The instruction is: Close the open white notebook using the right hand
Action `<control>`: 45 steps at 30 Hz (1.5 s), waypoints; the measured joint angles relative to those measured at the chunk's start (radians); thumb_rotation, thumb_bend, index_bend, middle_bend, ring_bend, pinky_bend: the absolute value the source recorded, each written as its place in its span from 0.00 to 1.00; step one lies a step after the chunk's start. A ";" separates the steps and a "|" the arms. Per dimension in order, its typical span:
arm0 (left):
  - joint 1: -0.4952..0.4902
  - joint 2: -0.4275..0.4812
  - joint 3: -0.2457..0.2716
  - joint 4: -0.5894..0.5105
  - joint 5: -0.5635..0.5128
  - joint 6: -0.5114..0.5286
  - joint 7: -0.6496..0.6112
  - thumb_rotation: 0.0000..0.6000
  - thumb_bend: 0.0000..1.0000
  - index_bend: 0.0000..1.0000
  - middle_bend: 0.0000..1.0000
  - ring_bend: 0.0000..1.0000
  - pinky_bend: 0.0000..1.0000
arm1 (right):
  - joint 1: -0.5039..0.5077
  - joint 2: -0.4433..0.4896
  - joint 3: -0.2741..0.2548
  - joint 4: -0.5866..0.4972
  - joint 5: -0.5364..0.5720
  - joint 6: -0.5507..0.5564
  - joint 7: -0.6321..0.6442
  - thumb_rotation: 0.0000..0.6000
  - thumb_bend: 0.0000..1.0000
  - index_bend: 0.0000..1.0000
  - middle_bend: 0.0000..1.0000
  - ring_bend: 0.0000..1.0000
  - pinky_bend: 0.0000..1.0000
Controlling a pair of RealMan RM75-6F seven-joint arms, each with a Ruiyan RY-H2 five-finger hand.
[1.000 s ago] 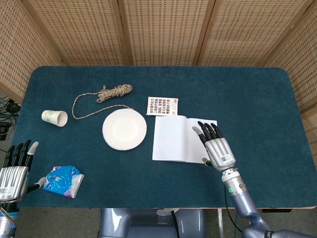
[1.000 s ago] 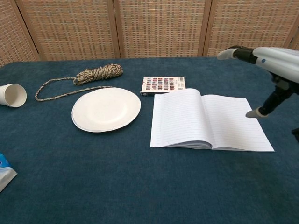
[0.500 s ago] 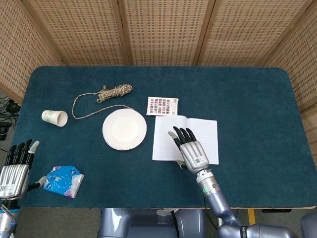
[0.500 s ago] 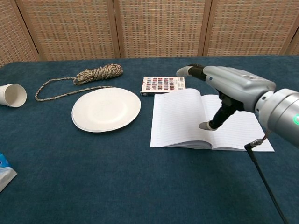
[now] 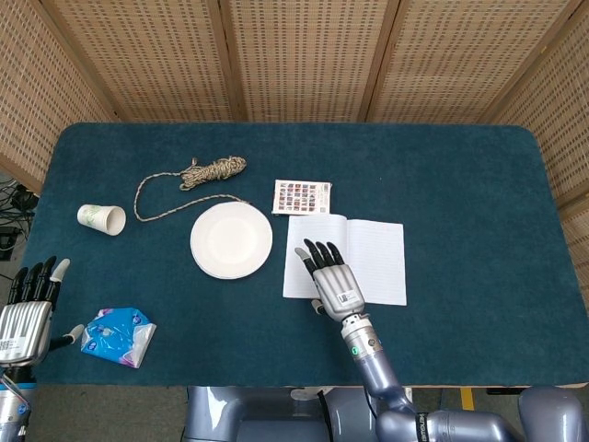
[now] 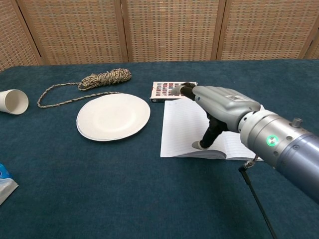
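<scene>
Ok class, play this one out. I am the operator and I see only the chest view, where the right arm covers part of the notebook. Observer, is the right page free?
Observer: Yes. From the head view, the right page of the white notebook lies bare and flat. The right hand is over the left page, near the front edge.
Operator: And the left hand? It is not in my view at all.
Observer: The left hand is by the table's front left corner, with its fingers apart and holding nothing.
Operator: What is the blue scrap at my left edge?
Observer: It is a blue patterned packet, lying beside the left hand.
</scene>
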 measured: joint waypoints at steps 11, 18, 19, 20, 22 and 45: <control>-0.004 0.002 0.002 0.006 -0.005 0.000 -0.016 1.00 0.12 0.00 0.00 0.00 0.00 | 0.018 -0.062 -0.019 0.096 0.026 -0.014 0.010 1.00 0.51 0.00 0.00 0.00 0.00; -0.004 0.002 0.005 0.004 -0.004 0.002 -0.012 1.00 0.12 0.00 0.00 0.00 0.00 | 0.022 -0.075 -0.034 0.125 0.022 -0.030 0.037 1.00 0.51 0.00 0.00 0.00 0.00; -0.004 0.001 0.006 0.004 -0.005 0.002 -0.011 1.00 0.12 0.00 0.00 0.00 0.00 | 0.022 -0.076 -0.036 0.128 0.021 -0.031 0.039 1.00 0.51 0.00 0.00 0.00 0.00; -0.005 0.001 0.006 0.004 -0.006 0.002 -0.010 1.00 0.12 0.00 0.00 0.00 0.00 | 0.022 -0.077 -0.038 0.130 0.020 -0.032 0.041 1.00 0.51 0.00 0.00 0.00 0.00; -0.006 0.000 0.006 0.003 -0.007 0.000 -0.009 1.00 0.12 0.00 0.00 0.00 0.00 | 0.022 -0.080 -0.041 0.137 0.020 -0.034 0.044 1.00 0.51 0.00 0.00 0.00 0.00; -0.011 -0.007 0.012 0.005 -0.011 -0.002 -0.010 1.00 0.12 0.00 0.00 0.00 0.00 | 0.034 -0.144 -0.033 0.283 0.023 -0.075 0.111 1.00 0.46 0.00 0.00 0.00 0.00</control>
